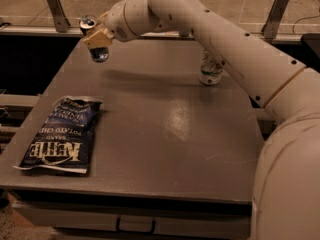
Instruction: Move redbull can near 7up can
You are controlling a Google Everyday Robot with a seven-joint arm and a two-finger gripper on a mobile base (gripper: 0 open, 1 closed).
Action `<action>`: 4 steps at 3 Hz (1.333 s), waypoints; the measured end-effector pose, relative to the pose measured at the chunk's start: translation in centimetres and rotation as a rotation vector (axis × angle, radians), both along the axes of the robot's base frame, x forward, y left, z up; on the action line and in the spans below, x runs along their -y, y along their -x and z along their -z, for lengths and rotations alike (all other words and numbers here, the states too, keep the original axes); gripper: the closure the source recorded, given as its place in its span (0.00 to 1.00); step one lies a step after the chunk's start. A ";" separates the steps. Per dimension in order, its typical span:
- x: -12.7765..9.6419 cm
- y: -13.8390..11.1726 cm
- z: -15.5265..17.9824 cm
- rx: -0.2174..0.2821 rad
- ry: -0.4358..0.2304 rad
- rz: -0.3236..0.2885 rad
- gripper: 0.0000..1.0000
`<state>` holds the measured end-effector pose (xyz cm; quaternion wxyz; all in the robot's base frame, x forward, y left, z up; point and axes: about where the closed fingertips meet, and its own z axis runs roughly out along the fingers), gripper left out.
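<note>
The redbull can [95, 49], slim with a silver top, is held tilted at the far left of the grey table, lifted a little off the surface. My gripper [98, 38] is shut on it, its tan fingers [96, 36] across the can's middle. The 7up can [210, 70], white with green markings, stands upright at the far right of the table, partly hidden behind my arm. The two cans are well apart, more than half the table's width.
A dark blue Kettle chip bag [60, 136] lies flat near the table's [165, 134] left front edge. My large white arm [240, 49] spans the right side. A rail and posts [55, 6] run behind the table.
</note>
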<state>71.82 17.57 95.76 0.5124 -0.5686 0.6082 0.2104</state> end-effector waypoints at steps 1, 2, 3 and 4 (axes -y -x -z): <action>0.0 0.0 0.1 -0.003 0.003 0.001 1.00; 3.3 0.3 -0.5 0.007 0.020 0.054 1.00; 8.7 1.1 -2.5 0.058 0.056 0.126 1.00; 15.1 2.1 -5.4 0.097 0.105 0.227 1.00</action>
